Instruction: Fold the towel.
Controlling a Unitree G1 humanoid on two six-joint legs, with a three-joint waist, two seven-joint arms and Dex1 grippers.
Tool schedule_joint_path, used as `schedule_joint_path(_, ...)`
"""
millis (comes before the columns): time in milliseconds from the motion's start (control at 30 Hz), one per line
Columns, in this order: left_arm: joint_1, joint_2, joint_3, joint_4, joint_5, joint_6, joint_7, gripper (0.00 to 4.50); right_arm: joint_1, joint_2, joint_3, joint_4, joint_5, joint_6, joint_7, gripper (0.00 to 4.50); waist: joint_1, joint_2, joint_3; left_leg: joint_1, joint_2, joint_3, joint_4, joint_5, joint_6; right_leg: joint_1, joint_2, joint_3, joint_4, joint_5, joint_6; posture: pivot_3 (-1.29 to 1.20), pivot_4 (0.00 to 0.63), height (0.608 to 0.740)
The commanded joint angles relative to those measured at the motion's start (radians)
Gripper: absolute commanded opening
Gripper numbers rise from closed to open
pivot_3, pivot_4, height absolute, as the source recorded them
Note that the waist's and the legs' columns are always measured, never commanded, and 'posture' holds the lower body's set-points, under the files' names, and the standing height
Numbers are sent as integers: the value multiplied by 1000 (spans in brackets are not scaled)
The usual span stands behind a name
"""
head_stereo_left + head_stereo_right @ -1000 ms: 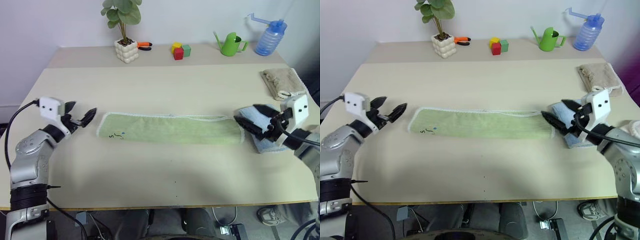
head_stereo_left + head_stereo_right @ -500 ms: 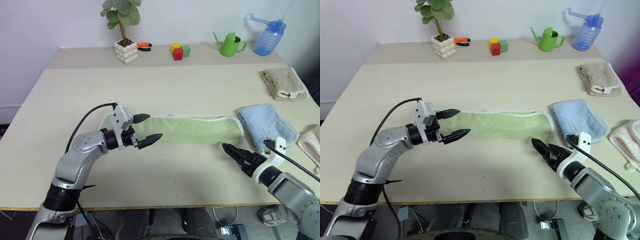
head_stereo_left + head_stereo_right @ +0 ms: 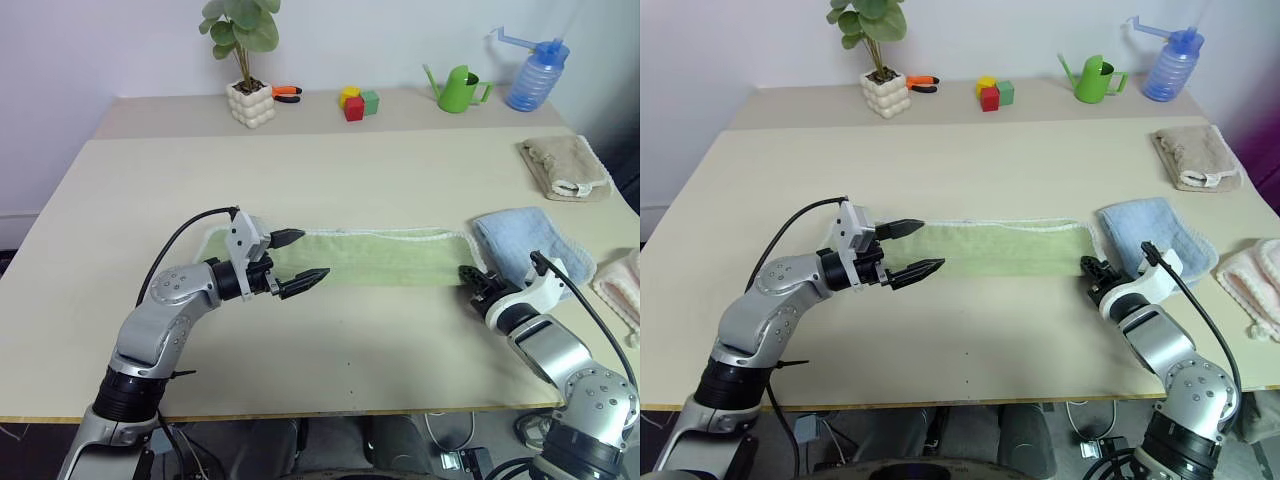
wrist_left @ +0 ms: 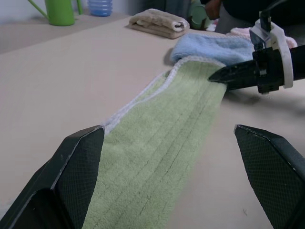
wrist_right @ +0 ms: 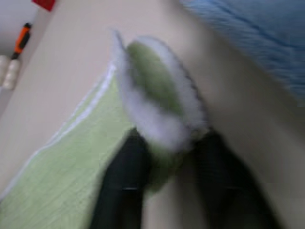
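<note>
The green towel (image 3: 375, 258), lying as a long strip across the table (image 3: 330, 180), is being pinched at its right end by the right gripper (image 3: 1092, 272), while the wide-open left gripper (image 3: 296, 262) stays above the towel.

The towel (image 3: 375, 257) is soft, nubby green terry cloth with a paler, fluffier edging, and the blue towel (image 3: 525, 243) and beige towel (image 3: 565, 165) beside it look like the same looped fabric. The table (image 3: 330, 175) is smooth and matt. The watering can (image 3: 460, 88) and bottle (image 3: 533, 75) look like glossy plastic.
</note>
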Motion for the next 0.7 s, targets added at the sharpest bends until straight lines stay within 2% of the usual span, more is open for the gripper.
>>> schedule_joint_path(33, 16, 3, 8, -44, -8, -3, 5, 4470, -8, -52, 12, -48, -49, -55, 16, 52, 0, 0, 0, 0, 0, 0, 0, 0, 0, 0, 0, 0, 0, 0, 0, 0, 150, 730)
schedule_joint_path(200, 27, 9, 41, -18, 0, -11, 27, 4470, -12, -151, 9, -157, -89, -123, 92, 52, 0, 2, 1, -1, 0, 0, 0, 0, 0, -1, 0, 0, 0, 0, 0, 0, 150, 730)
schedule_joint_path(333, 27, 16, 77, 16, 2, -17, 44, 4470, 0, -304, 71, -217, -193, -131, 213, 52, 0, 2, 1, -1, 0, 0, 0, 0, 0, 0, 0, 0, 0, 0, 0, 0, 150, 730)
schedule_joint_path(433, 19, 25, 90, 45, 18, -35, 44, 4470, -16, -446, 218, -284, -324, -148, 356, 52, -1, 2, 1, -1, 0, 0, 0, 0, 0, 0, 0, 0, 0, 0, 0, 0, 150, 730)
schedule_joint_path(567, 7, 34, 109, 67, 22, -46, 44, 4470, -93, -560, 452, -333, -472, -171, 515, 52, -3, 2, 1, -1, 1, 1, 0, 0, 0, -1, 1, 0, -1, 0, 0, 0, 150, 730)
schedule_joint_path(633, 8, 35, 111, 67, 24, -47, 46, 4470, -143, -587, 578, -325, -562, -179, 572, 52, 0, 1, 1, -1, 1, 1, 0, 0, 0, -1, 0, 0, -1, 0, 0, 0, 150, 730)
schedule_joint_path(700, 16, 34, 112, 58, 25, -47, 48, 4470, -217, -553, 693, -279, -636, -169, 587, 52, 0, 1, 1, -2, 0, 1, 0, 0, 0, -1, 0, 0, -1, 0, 1, 0, 150, 730)
